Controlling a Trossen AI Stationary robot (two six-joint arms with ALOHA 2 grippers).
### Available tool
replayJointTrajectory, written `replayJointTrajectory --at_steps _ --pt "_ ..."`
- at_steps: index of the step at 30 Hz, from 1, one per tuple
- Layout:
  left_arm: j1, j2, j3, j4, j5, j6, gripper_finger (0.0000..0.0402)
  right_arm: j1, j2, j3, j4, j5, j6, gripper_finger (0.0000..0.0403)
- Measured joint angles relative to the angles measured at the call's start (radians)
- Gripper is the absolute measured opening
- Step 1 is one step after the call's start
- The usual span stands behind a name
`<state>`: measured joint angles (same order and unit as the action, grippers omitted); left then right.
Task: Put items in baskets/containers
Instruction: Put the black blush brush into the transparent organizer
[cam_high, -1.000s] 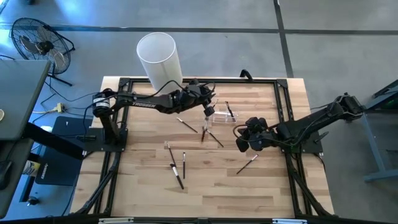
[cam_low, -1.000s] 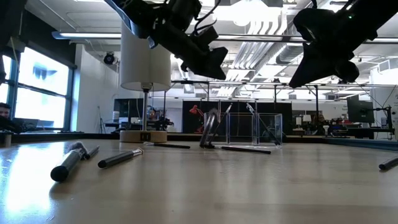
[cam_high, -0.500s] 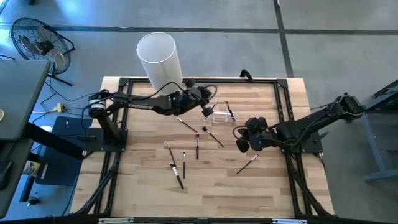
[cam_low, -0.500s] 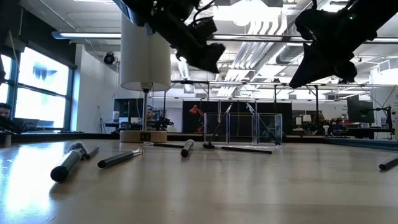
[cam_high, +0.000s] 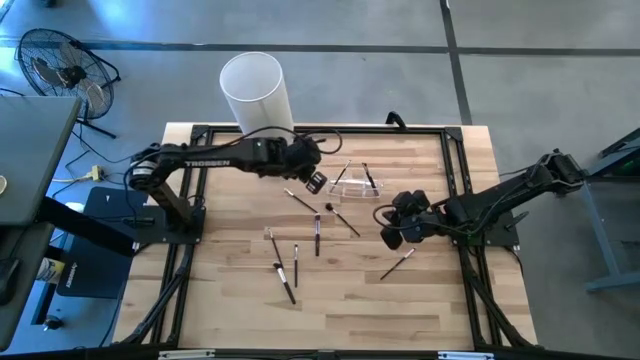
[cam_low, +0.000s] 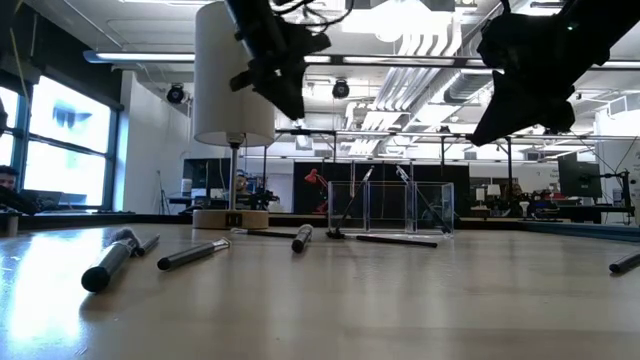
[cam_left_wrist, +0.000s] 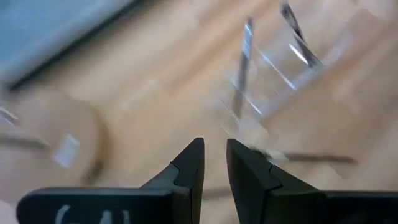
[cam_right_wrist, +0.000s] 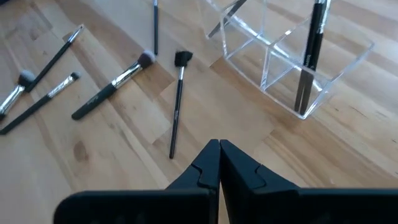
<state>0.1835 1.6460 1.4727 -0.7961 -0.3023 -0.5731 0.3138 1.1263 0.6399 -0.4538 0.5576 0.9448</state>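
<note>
The clear plastic holder (cam_high: 355, 183) (cam_low: 400, 205) (cam_right_wrist: 292, 56) stands on the table's far middle, and two dark brushes lean inside it. Several more brushes lie flat on the wood, among them one (cam_high: 317, 235) (cam_low: 302, 238) in front of the holder and one (cam_high: 398, 263) nearer the right arm. My left gripper (cam_high: 316, 182) (cam_left_wrist: 214, 149) hovers just left of the holder, narrowly open and holding nothing. My right gripper (cam_high: 388, 232) (cam_right_wrist: 219, 149) hangs above the table to the right of the loose brushes, shut and holding nothing.
A tall white cylinder (cam_high: 255, 90) on a wooden base (cam_low: 230, 217) stands at the table's far left, close behind my left arm. A black frame (cam_high: 440, 130) runs along the table's edges. Bare wood (cam_high: 400, 310) fills the near part of the table.
A brush that stood tilted below my left gripper, beside the holder, has fallen and now lies flat on the table in front of the holder. My left gripper has moved toward the table's left edge, away from the holder.
</note>
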Motion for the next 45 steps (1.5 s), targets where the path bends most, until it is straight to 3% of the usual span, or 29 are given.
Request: replayJointTrajectory --at_steps 3,8,19,26,37,45 --pt "-0.001 -0.001 -0.028 -0.010 0.098 -0.106 0.0068 0.000 0.000 0.000 0.001 -0.030 -0.014 0.0002" --pt "-0.044 0.041 -0.062 -0.015 0.130 -0.275 0.0068 0.000 0.000 0.000 0.002 -0.069 -0.015 0.0003" --pt "-0.088 0.187 -0.064 0.074 0.176 -0.459 0.0068 0.000 0.000 0.000 0.003 -0.097 -0.013 0.0004" --pt "-0.087 0.274 -0.063 0.108 0.253 -0.475 0.0070 0.000 0.000 0.000 0.002 -0.101 -0.011 0.0001" --pt "-0.087 0.324 -0.062 0.126 0.280 -0.509 0.0131 0.001 0.000 0.000 -0.005 -0.121 -0.029 0.0002" --pt "-0.087 0.386 -0.059 0.164 0.336 -0.558 0.0138 0.001 0.000 0.000 -0.008 -0.129 -0.050 0.0001"
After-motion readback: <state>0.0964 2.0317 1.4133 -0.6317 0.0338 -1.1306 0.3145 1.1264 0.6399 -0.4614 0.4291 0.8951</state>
